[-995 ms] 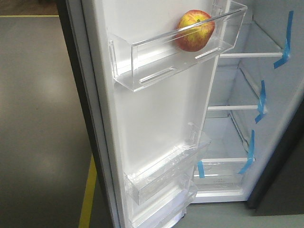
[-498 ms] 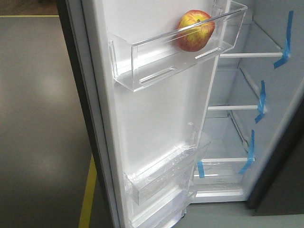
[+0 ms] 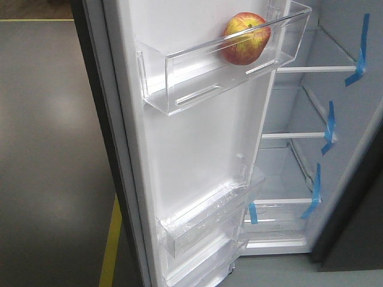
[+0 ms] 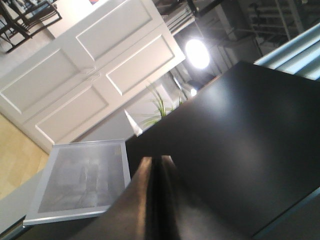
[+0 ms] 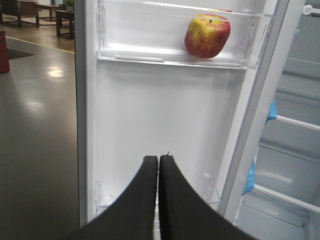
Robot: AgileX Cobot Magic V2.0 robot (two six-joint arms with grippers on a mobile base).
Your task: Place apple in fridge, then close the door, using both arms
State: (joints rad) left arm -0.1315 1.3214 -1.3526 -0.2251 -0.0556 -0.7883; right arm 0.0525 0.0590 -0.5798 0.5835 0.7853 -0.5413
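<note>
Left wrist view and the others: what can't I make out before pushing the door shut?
- Left wrist view: a dark panel fills the lower right of the frame; whether the shut left gripper touches it is unclear.
- Front view: both arms are out of frame; the door is cut off at the bottom edge.
- Right wrist view: the right gripper hides the middle of the lower bin.

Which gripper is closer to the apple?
Right, likely. The right gripper faces the apple in the door bin, below it; the left gripper faces a dark panel.
</note>
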